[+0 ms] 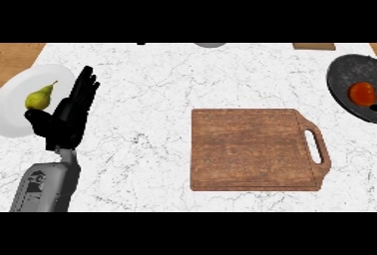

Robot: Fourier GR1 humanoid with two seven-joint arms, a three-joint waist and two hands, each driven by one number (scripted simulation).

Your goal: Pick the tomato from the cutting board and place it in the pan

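One tomato (361, 92) in pan (343, 74), well apart from left robot hand (70, 112)

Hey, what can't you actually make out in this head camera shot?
Pan: right side cut off by the head view's right edge.
Plate: partly hidden by the left hand, cut by the left edge.
Grey object and brown object at the top edge: too cut off to name.
Right hand: all but a fingertip outside the view.

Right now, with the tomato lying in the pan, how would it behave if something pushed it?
The tomato looks round and smooth, so it would probably roll rather than slide. The pan curves around it, so it would likely stay inside. Its skin looks smooth and somewhat glossy, so it may be a little slippery to grasp.
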